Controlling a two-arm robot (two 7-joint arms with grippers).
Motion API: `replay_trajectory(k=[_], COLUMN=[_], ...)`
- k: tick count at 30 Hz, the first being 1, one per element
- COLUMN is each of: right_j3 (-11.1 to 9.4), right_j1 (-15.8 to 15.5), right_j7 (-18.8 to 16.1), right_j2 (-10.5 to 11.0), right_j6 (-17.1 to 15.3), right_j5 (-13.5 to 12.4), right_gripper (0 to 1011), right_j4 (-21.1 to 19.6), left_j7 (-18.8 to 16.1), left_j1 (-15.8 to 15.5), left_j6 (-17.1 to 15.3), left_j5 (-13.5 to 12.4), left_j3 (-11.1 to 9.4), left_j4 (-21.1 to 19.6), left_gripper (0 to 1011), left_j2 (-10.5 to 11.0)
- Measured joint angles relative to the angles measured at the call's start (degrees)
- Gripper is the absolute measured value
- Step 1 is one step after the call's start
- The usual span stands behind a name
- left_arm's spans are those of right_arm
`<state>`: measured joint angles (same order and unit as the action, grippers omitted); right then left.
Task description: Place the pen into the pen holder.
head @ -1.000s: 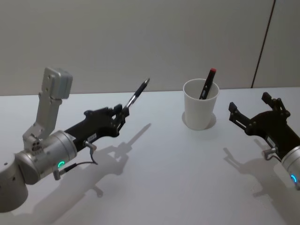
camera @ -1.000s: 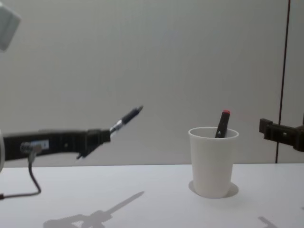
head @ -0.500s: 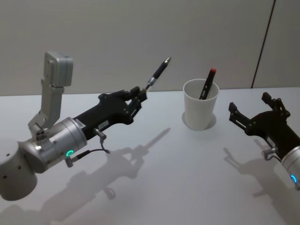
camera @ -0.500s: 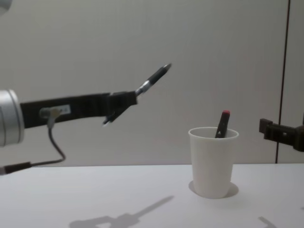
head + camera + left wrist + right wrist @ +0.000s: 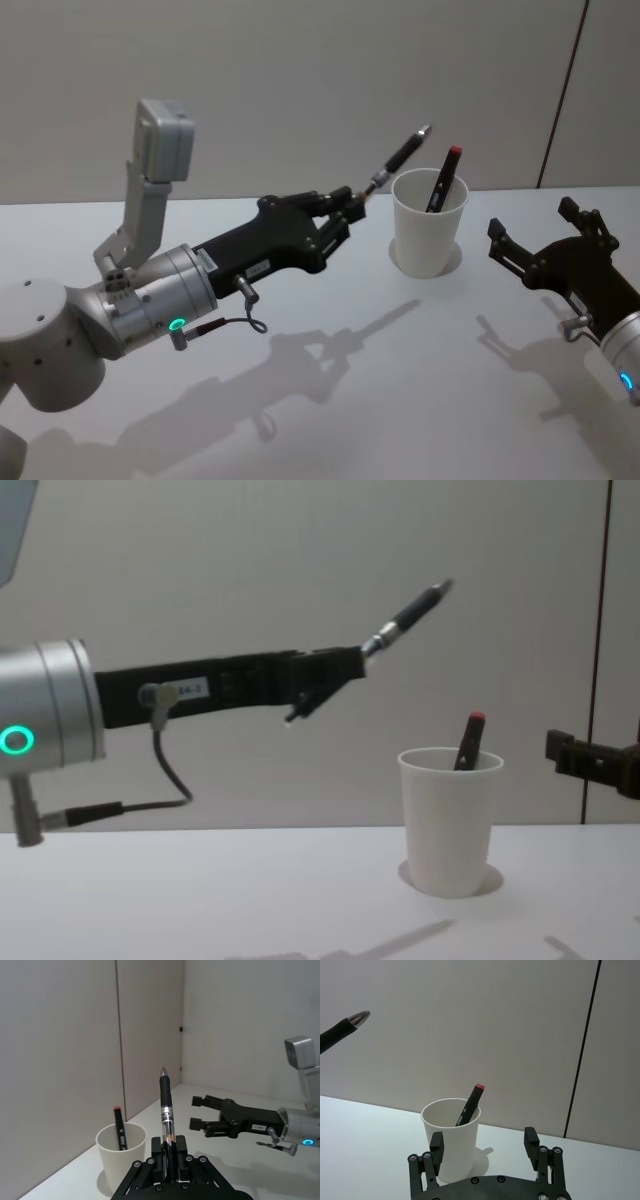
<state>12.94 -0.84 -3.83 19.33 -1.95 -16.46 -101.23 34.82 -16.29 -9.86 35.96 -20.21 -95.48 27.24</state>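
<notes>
A black pen [image 5: 400, 156] with a silver tip points up and away, and my left gripper [image 5: 350, 203] is shut on its lower end. It hangs in the air just left of and above the pen holder [image 5: 428, 238], a white paper cup standing on the table. A black marker with a red cap [image 5: 443, 180] leans inside the cup. In the chest view the pen [image 5: 410, 610] is well above the cup's rim [image 5: 448, 820]. My right gripper [image 5: 532, 222] stays open and holds nothing, right of the cup, low over the table.
The white table [image 5: 380, 380] runs back to a plain grey wall [image 5: 300, 80]. A dark vertical seam [image 5: 560, 90] marks the wall behind the right arm. Nothing else stands on the table near the cup.
My left arm has lifted and swung right, carrying the pen from the table's left side up close to the cup. The right arm has not moved.
</notes>
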Motion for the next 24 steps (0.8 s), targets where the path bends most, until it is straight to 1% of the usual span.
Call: replay_trajectory(k=[10,24], right_j3=[0.0,0.0], right_j1=[0.0,0.0], right_j7=[0.0,0.0], right_j2=[0.0,0.0], right_j6=[0.0,0.0], right_j5=[0.0,0.0], right_gripper=[1001,1001], right_j4=[0.0,0.0], left_j7=[3.0,3.2], left_j1=[-1.3,-2.1], left_j6=[-0.7,-1.0], left_j5=[-1.2,-1.6], left_j3=[-1.3,-2.1], left_j4=[0.1,0.3], left_gripper=[164,164], left_j2=[-1.3,-2.3])
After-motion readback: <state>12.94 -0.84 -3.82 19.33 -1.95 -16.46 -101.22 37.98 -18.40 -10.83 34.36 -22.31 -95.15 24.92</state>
